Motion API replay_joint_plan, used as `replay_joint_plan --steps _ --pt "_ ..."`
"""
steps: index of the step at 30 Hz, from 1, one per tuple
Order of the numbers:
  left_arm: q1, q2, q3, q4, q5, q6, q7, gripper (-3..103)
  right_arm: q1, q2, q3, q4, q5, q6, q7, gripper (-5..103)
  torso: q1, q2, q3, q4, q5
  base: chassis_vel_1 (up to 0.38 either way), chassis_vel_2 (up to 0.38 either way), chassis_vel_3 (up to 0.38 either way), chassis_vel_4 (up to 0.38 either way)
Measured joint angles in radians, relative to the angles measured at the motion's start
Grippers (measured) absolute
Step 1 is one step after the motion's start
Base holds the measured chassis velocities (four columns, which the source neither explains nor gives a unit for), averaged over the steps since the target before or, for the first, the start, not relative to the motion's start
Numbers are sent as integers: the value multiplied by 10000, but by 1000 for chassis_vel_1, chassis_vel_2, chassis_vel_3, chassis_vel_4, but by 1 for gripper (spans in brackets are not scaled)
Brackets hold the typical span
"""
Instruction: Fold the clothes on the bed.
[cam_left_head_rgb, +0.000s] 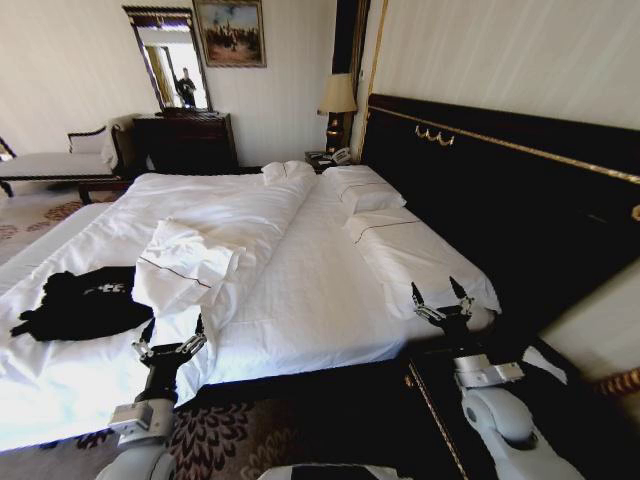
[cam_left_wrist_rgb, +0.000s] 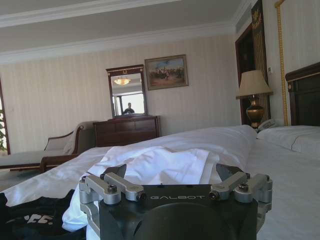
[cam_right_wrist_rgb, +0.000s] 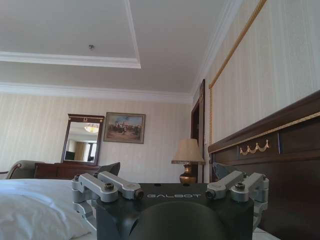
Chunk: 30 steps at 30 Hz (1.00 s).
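The black T-shirt (cam_left_head_rgb: 85, 300) with white lettering lies crumpled on the white bed (cam_left_head_rgb: 320, 280) near its left edge; in the left wrist view the shirt (cam_left_wrist_rgb: 30, 217) shows beside the gripper body. My left gripper (cam_left_head_rgb: 172, 335) stands open over the bed's near edge, just right of the shirt and apart from it, with the folded white duvet (cam_left_head_rgb: 195, 262) right behind it. From its own wrist the left gripper (cam_left_wrist_rgb: 172, 172) holds nothing. My right gripper (cam_left_head_rgb: 438, 295) is open and empty over the near pillow (cam_left_head_rgb: 420, 262) by the headboard (cam_left_head_rgb: 520, 190).
A dark nightstand (cam_left_head_rgb: 440, 400) sits under my right arm. Patterned carpet (cam_left_head_rgb: 250, 430) runs along the bed's near side. Across the room stand a chaise (cam_left_head_rgb: 60, 160), a dresser (cam_left_head_rgb: 185, 140) with a mirror, and a lamp (cam_left_head_rgb: 337, 100).
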Motion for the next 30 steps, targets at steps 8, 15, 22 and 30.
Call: replay_joint_plan --steps 8,15,22,30 --pt "18 -12 2 7 10 -43 4 100 7 46 -42 -38 -18 37 -42 100 -2 1 -1 0 0 -55 43 50 -48" --pt "4 -15 26 29 22 -56 4 100 5 36 -16 -43 18 102 -48 100 10 -4 3 2 0 -87 90 93 -94" --pt "23 -16 31 34 41 -81 5 100 -29 55 -2 -45 -37 132 -141 100 -2 -1 -1 -1 0 -5 9 11 -6" --pt "60 12 4 15 41 -103 9 100 -53 91 -13 -45 -93 148 -219 100 -1 0 0 0 0 0 0 0 0"
